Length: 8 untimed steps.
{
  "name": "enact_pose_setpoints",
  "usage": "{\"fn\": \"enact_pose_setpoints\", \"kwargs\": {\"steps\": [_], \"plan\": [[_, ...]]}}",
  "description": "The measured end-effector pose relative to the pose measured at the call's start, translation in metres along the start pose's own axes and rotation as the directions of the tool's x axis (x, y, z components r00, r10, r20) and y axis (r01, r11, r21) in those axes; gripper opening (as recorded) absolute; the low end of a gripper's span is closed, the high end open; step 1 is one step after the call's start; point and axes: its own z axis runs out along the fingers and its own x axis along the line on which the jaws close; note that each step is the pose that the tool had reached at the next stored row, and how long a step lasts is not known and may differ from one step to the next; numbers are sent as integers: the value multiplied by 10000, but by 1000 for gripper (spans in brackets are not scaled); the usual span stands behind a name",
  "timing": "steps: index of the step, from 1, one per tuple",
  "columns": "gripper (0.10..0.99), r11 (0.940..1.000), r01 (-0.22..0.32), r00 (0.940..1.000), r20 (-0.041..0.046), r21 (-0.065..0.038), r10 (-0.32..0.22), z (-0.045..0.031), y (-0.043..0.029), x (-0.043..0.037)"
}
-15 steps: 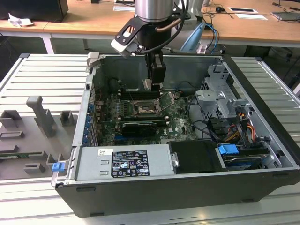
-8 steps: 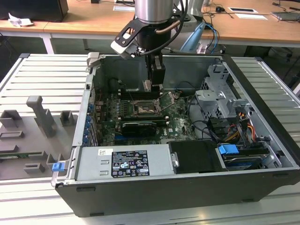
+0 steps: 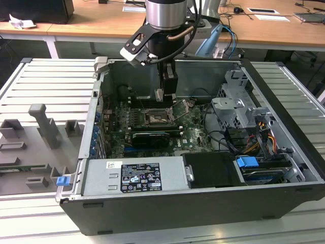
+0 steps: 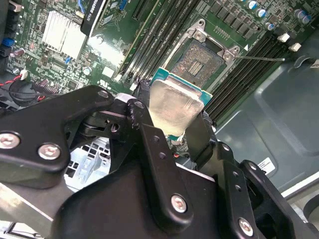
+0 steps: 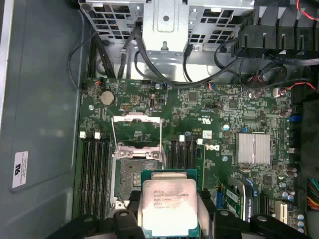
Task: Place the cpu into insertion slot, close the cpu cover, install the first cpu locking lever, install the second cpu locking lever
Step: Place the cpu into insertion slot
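Your hand [image 3: 163,91] pinches the cpu [image 5: 168,206] by opposite edges, pale top up so its underside faces the slot [image 5: 135,169] near the board [image 5: 209,107] edge; not yet seated. The cover [image 5: 137,122] stands open, leaving access.

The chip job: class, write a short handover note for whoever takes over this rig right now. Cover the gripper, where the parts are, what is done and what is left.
Gripper: shut on the chip, metal top facing the wrist cameras.
Chip: held in the air close to the socket, not in it.
Socket: bare, with nothing seated in it.
Cover: flipped open, off the socket.
Lever: one thin wire lever is swung free of the socket.
Done: the chip is picked up and brought to the socket.
Left: the chip is not seated, the cover not closed, the levers not locked.
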Motion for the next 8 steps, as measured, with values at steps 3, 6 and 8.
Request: {"fn": "enact_pose_setpoints", "kwargs": {"steps": [3,6,8], "plan": [[529,10000,-43,10000,4,-1,43,23,0,15],[529,10000,-59,10000,5,-1,59,40,-2,16],[529,10000,-83,10000,7,-1,83,57,-4,17]]}}
